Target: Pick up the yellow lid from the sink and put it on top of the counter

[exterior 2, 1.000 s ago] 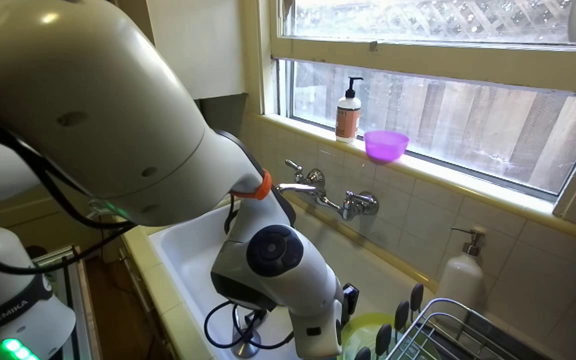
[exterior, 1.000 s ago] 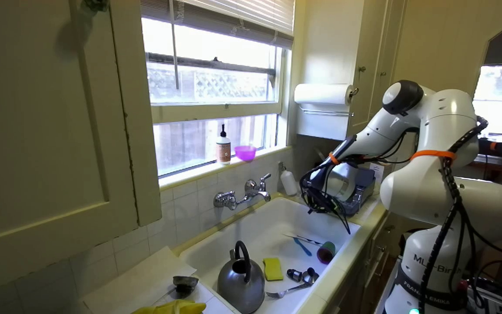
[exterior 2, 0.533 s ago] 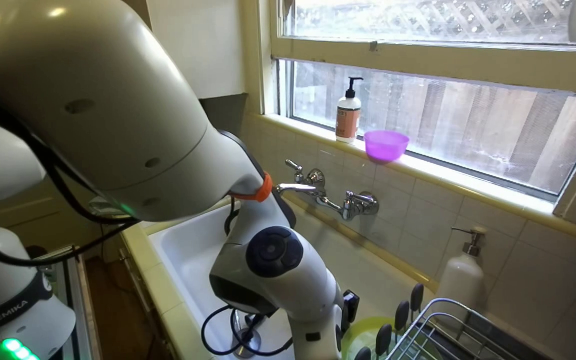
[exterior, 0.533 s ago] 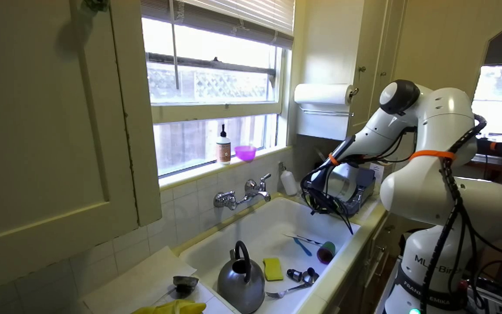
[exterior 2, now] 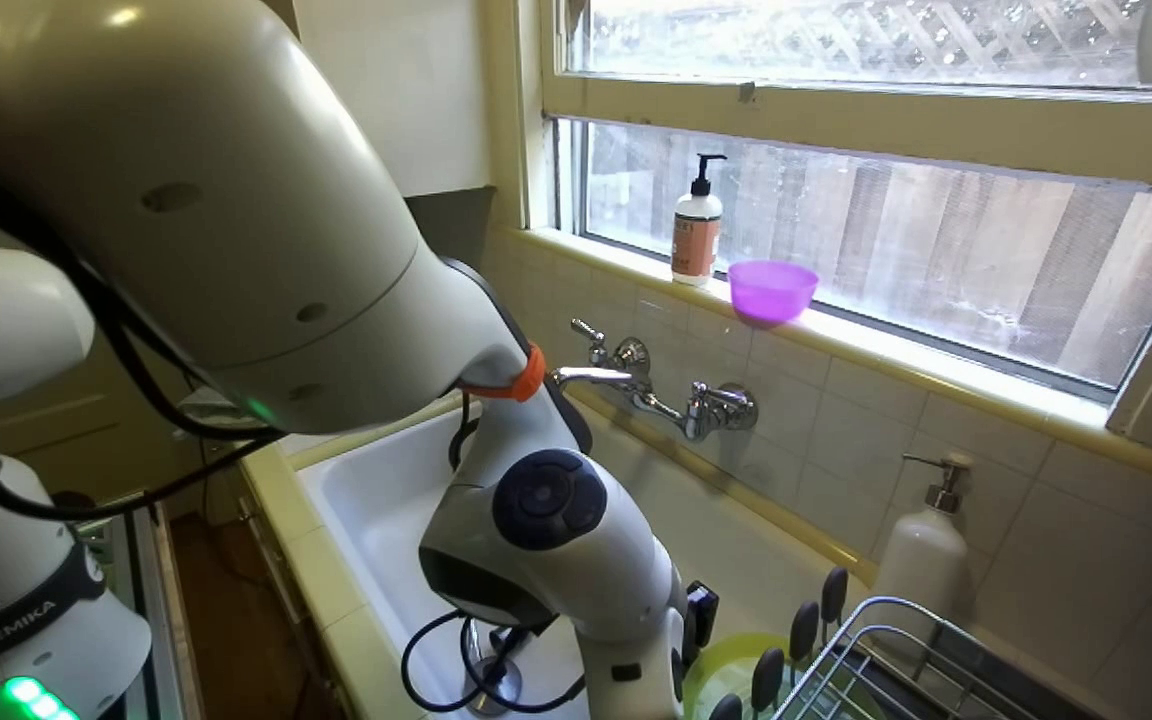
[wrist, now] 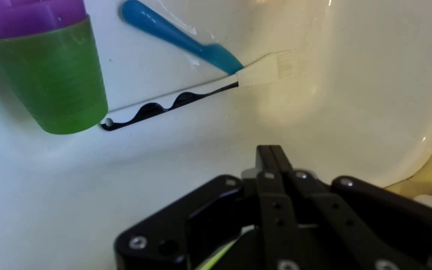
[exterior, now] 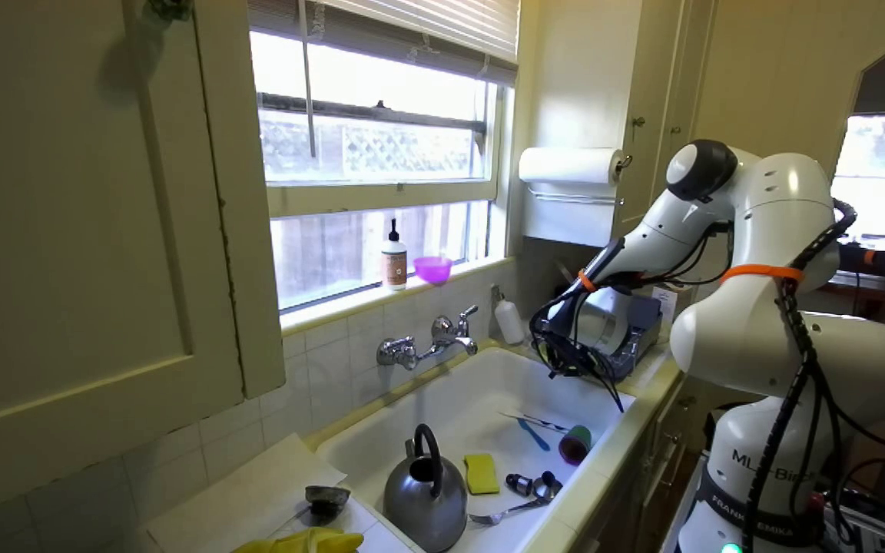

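Observation:
My gripper [wrist: 272, 153] is in the wrist view with its black fingertips together, shut with nothing between them, over the near side of the white sink [wrist: 381, 86]. A round yellow-green object [exterior 2: 726, 650], perhaps the yellow lid, lies beside the dish rack in an exterior view, partly hidden by the rack. A lime-green edge [wrist: 218, 257] shows behind my gripper in the wrist view; I cannot tell if it is the same object. In both exterior views the arm and its cables hide the fingertips.
The sink holds a kettle [exterior: 425, 499], a yellow sponge [exterior: 481, 474], a green and purple cup [wrist: 58, 75], a blue utensil [wrist: 178, 35], a white brush [wrist: 261, 71] and spoons. The faucet [exterior 2: 656, 395] juts over it. The wire dish rack [exterior 2: 896, 610] and soap dispenser [exterior 2: 921, 560] stand on the counter.
The arm's upper links have shifted slightly, with the elbow a little to the left in an exterior view. The wrist has hardly moved. The objects in the sink have not moved.

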You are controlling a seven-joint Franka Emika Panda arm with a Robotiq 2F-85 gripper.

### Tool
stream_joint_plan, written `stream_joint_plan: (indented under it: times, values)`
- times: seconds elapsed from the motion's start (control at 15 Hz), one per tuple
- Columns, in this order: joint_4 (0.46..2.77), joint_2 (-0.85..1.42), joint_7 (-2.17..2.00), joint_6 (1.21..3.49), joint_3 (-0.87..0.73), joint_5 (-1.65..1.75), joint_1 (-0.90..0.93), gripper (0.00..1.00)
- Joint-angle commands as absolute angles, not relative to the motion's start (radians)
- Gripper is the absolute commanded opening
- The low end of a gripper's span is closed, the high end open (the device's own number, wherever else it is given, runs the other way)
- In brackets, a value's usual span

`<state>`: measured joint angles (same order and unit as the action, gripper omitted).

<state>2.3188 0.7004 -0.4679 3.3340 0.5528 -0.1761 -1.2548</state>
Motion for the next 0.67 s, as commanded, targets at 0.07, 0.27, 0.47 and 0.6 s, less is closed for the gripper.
stream_joint_plan:
  times: [0.07,0.27,0.47,0.6]
  values:
    - [2.315,0.669,-0.454,3.306,0.523,-0.214,-1.247,0.00]
    - [2.320,0.670,-0.455,3.309,0.526,-0.214,-1.257,0.00]
    - [2.326,0.667,-0.455,3.307,0.532,-0.213,-1.263,0.00]
    - [2.336,0.662,-0.453,3.314,0.538,-0.211,-1.254,0.00]
